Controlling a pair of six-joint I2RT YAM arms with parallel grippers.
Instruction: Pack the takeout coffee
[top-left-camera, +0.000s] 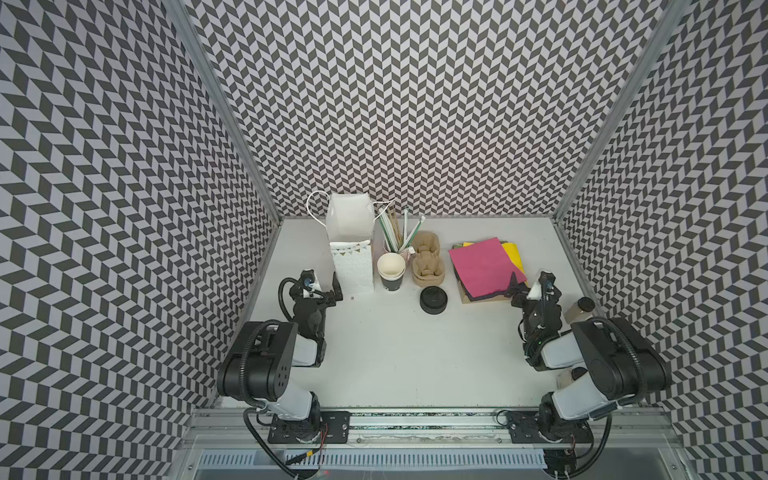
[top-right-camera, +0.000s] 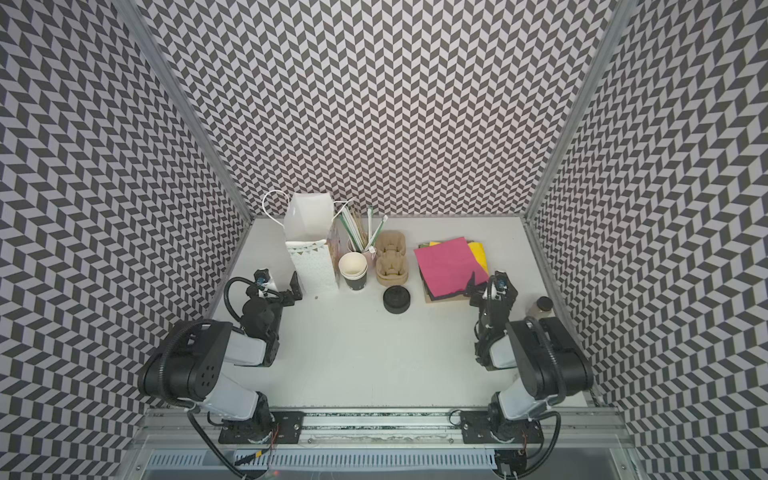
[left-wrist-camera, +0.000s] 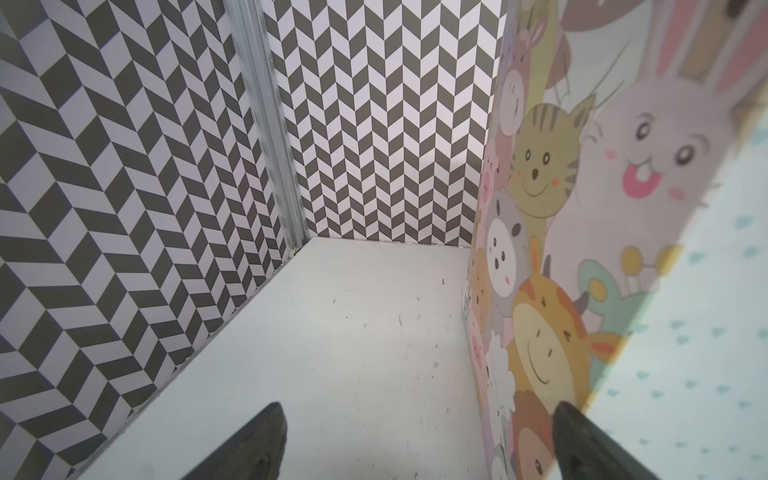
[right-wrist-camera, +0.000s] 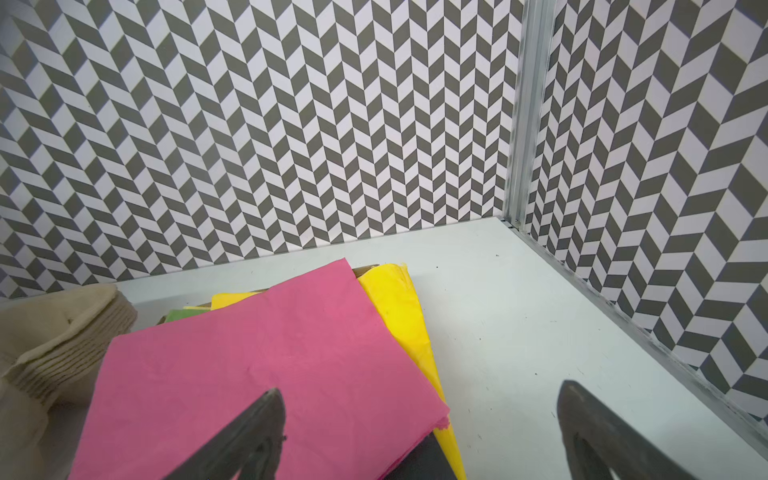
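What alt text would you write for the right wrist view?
The open right gripper hangs over a pink paper sheet lying on a yellow paper sheet on a white table; stacked tan pulp cup carriers stand beside them.

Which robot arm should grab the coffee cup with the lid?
Probably right. The right end effector, open, sits a bit nearer the lidded coffee cup. The left end effector is beside the paper bag, handy for steadying it.
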